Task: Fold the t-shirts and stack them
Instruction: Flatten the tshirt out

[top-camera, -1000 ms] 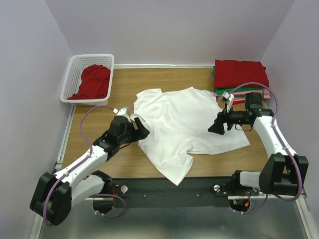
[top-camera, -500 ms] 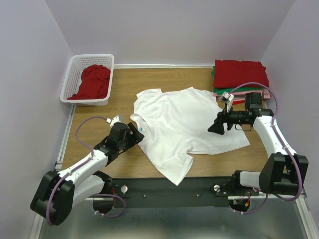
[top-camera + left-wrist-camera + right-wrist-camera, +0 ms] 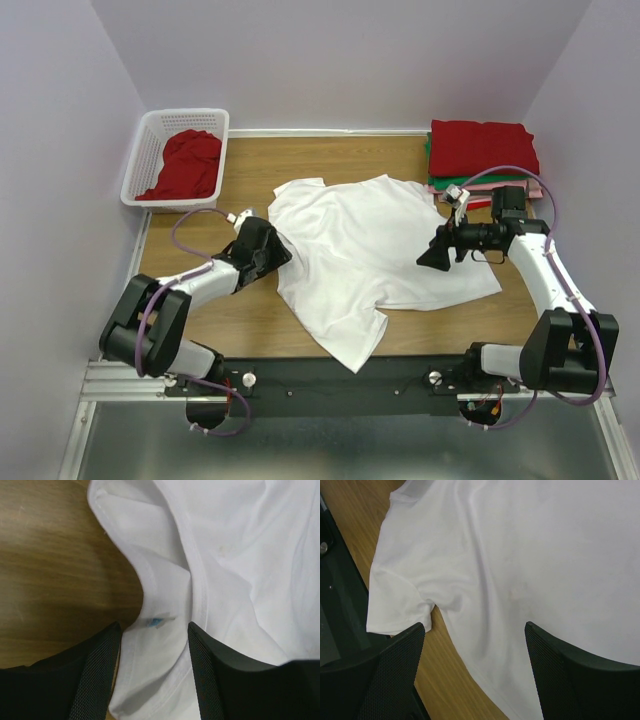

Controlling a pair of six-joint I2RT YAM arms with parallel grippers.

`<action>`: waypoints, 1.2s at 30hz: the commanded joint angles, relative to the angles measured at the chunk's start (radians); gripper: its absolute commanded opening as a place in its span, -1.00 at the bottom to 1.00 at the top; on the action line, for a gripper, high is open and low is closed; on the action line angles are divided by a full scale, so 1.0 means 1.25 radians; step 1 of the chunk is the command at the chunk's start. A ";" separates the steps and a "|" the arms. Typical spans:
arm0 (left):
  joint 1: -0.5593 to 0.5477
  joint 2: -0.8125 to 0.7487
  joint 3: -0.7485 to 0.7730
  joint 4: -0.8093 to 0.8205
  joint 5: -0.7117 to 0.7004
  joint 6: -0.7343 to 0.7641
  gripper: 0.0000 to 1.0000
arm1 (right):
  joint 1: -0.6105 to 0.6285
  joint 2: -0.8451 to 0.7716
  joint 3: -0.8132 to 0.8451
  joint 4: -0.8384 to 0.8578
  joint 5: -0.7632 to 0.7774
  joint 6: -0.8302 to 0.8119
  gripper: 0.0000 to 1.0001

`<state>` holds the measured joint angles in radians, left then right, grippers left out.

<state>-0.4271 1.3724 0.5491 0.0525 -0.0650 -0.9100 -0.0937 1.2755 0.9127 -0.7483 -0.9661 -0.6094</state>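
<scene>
A white t-shirt (image 3: 370, 250) lies spread flat in the middle of the table. My left gripper (image 3: 273, 248) is low at its collar on the left side. In the left wrist view the collar (image 3: 160, 650) with its small blue label (image 3: 157, 622) sits between the left gripper (image 3: 154, 628) fingers, which still stand apart. My right gripper (image 3: 437, 255) hovers open above the shirt's right part; below it the right wrist view shows a sleeve (image 3: 400, 600) and side hem. A red t-shirt (image 3: 185, 165) is crumpled in the basket. Folded t-shirts (image 3: 482, 145), red on top, are stacked at the back right.
The white lattice basket (image 3: 140, 150) stands at the back left corner. Green and pink folded edges (image 3: 480, 184) show under the red one in the stack. Bare wood (image 3: 200, 310) lies left of and in front of the white shirt. Walls close in on three sides.
My left arm has stretched out low and pushed its gripper onto the collar, covering the blue label from above, and its fingers have drawn closer together. The right arm has not moved.
</scene>
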 commanded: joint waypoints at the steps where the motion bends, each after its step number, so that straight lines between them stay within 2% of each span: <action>1: 0.018 0.076 0.058 -0.036 -0.060 0.032 0.21 | -0.006 -0.020 -0.011 0.013 -0.027 0.003 0.75; 3: 0.021 0.112 0.091 -0.065 -0.071 0.043 0.06 | -0.005 -0.020 -0.011 0.013 -0.028 0.003 0.75; 4: 0.023 0.119 0.097 -0.076 -0.068 0.054 -0.25 | -0.005 -0.020 -0.011 0.013 -0.030 0.003 0.75; 8: 0.024 0.094 0.074 -0.084 -0.008 0.053 -0.81 | -0.005 -0.023 -0.012 0.013 -0.030 0.003 0.75; 10: 0.024 0.056 0.049 -0.104 -0.001 0.031 -0.83 | -0.005 -0.025 -0.012 0.013 -0.028 0.003 0.75; 11: 0.024 0.030 0.033 -0.113 0.000 0.021 -0.92 | -0.005 -0.026 -0.012 0.013 -0.028 0.003 0.75; 17: 0.056 -0.273 -0.060 -0.233 -0.007 -0.046 -0.93 | -0.005 -0.032 -0.012 0.012 -0.033 0.003 0.75; 20: 0.084 -0.345 -0.074 -0.286 0.005 -0.051 -0.92 | -0.006 -0.036 -0.011 0.012 -0.032 0.004 0.75; 23: 0.091 -0.393 -0.074 -0.319 0.040 -0.045 -0.77 | -0.006 -0.037 -0.012 0.012 -0.029 0.003 0.75; 26: 0.091 -0.424 -0.069 -0.343 0.101 -0.026 -0.25 | -0.006 -0.036 -0.011 0.013 -0.025 0.004 0.75; 28: 0.091 -0.445 -0.053 -0.371 0.137 0.000 0.00 | -0.005 -0.034 -0.011 0.013 -0.015 0.004 0.75; 29: 0.091 -0.473 -0.036 -0.382 0.149 0.009 0.22 | -0.006 -0.030 -0.011 0.013 -0.014 0.004 0.75; 31: 0.091 -0.505 -0.016 -0.416 0.158 0.032 0.42 | -0.006 -0.025 -0.012 0.013 -0.013 0.004 0.75; 32: 0.091 -0.521 -0.004 -0.427 0.160 0.061 0.58 | -0.006 -0.021 -0.011 0.013 -0.013 0.003 0.76; 36: 0.093 -0.600 0.060 -0.400 0.144 0.161 0.78 | -0.005 -0.013 -0.011 0.013 -0.014 0.003 0.76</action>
<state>-0.3161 0.6945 0.5327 -0.4522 0.0914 -0.8463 -0.0937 1.2495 0.9073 -0.7483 -0.9806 -0.6094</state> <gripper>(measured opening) 0.866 0.877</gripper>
